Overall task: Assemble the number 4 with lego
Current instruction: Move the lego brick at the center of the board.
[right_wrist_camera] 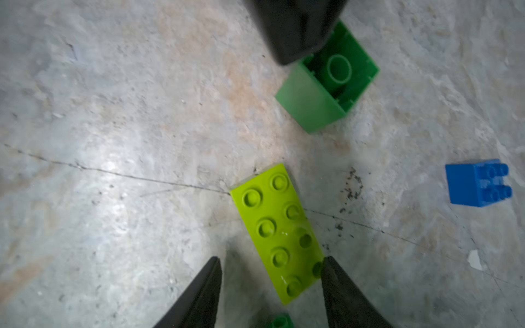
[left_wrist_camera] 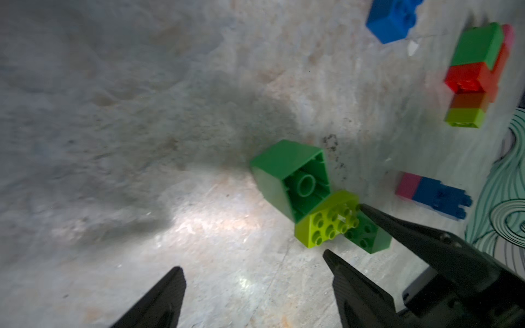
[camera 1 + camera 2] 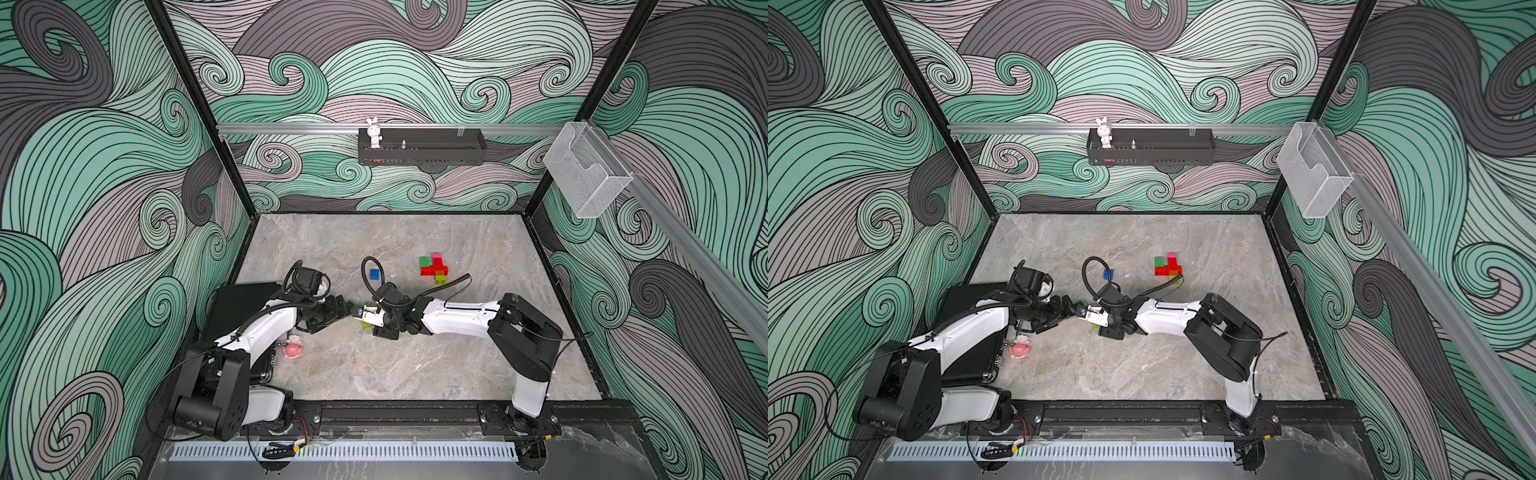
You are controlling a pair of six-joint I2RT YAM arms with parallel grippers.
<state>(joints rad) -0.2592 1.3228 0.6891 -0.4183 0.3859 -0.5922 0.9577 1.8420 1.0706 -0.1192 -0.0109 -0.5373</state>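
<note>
Grey marbled tabletop (image 3: 415, 365) carries everything. Flat black case (image 3: 245, 307) lies at the left edge, partly under the left arm. Both arms reach in from the near edge and meet tip to tip near the middle. Joined cluster of red, dark green, pink and lime studded plastic bricks (image 3: 434, 270) lies flat right of the middle, toward the far edge. Lime oblong eight-stud plastic brick (image 1: 277, 230) lies near the middle. The right fingers (image 1: 341, 292) are parted and straddle one end of it, one finger touching its side and the other clear, so no clamp. Dark green square plastic brick (image 1: 309, 105) lies on its side with the hollow underside showing, near the lime brick's other end. The left fingers (image 2: 164, 298) are wide apart, holding nothing, with that brick just ahead. Blue square studded plastic brick (image 3: 375, 274) sits alone, farther toward the far edge. Pink-and-white toy figurine (image 3: 293, 345) stands beside the case.
</note>
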